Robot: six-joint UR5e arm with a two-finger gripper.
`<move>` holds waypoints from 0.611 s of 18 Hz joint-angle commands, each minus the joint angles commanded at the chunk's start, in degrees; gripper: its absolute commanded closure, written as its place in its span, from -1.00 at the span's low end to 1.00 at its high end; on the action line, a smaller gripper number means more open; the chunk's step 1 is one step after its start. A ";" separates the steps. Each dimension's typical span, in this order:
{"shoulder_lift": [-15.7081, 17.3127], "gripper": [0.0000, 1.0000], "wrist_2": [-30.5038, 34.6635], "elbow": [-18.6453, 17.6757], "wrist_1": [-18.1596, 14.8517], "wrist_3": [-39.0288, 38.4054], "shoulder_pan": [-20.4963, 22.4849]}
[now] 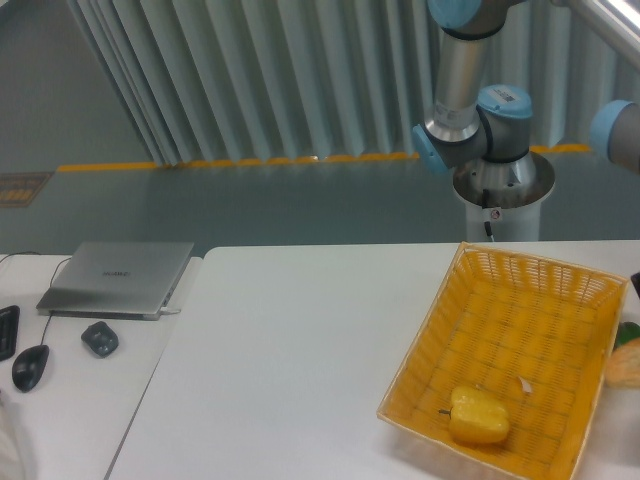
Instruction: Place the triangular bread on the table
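Note:
The triangular bread [624, 362], light tan, shows only in part at the right frame edge, just outside the right rim of the yellow basket [470, 300]. Only a dark sliver of my gripper [636, 288] shows at that edge, right above the bread. Its fingertips are cut off by the frame. The bread sits under it in the same way as when it was carried, so it still looks held. The white table [290, 360] lies below and to the left.
A yellow bell pepper [478, 416] lies in the basket's near end. A green object [628, 334] sits behind the bread at the right edge. A laptop [118, 276], a small dark object [99, 339] and a mouse [31, 366] are on the left desk.

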 joint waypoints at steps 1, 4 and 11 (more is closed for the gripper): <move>-0.44 0.93 0.00 0.00 0.53 0.87 0.09; -2.38 0.93 -0.09 0.26 4.48 2.55 1.23; -2.12 -1.00 -2.46 -0.17 4.58 11.07 2.81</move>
